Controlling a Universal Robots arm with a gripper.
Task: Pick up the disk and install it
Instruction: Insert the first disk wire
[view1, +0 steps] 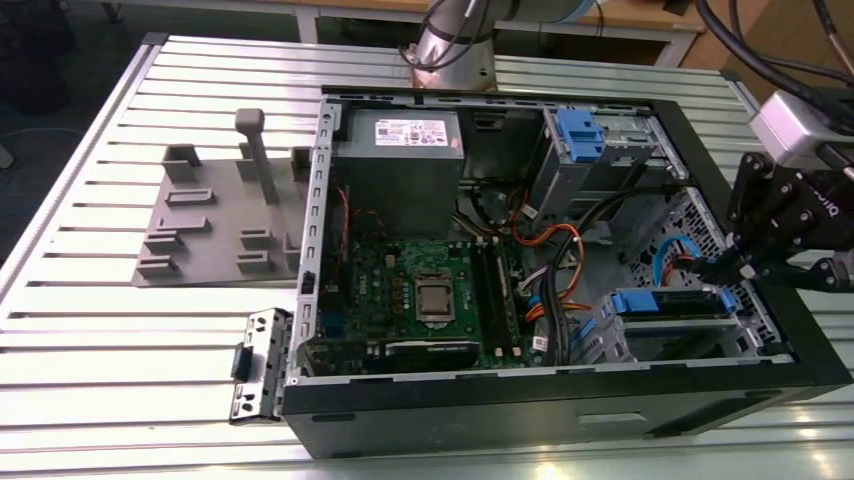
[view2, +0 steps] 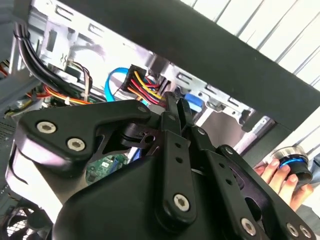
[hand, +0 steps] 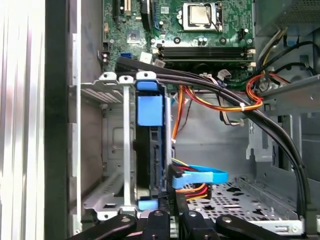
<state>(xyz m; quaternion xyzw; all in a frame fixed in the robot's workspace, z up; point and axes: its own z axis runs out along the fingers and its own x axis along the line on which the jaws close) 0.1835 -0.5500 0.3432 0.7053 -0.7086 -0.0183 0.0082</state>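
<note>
The disk (view1: 667, 303) sits on edge inside the metal drive cage (hand: 107, 150) at the near right corner of the open computer case (view1: 534, 405). Its blue carrier frame (hand: 150, 110) shows along the top edge. My gripper (view1: 731, 270) hangs just above the disk's cable end, at the exterior view's right. In both wrist views the fingers (view2: 172, 117) stand pressed close together, most likely with a cable plug of the disk between them. The gripper (hand: 172, 212) is beside the blue data cable (hand: 200, 177) and the coloured power plug at that end of the disk.
The motherboard (view1: 414, 290), the grey power supply (view1: 400, 160) and a second blue carrier (view1: 585, 130) fill the case. Black and orange cables (hand: 220, 100) cross beside the cage. A grey fixture plate (view1: 214, 215) lies on the slatted table. A person's hand (view2: 277, 175) holds a round knob (view2: 292, 165) outside the case.
</note>
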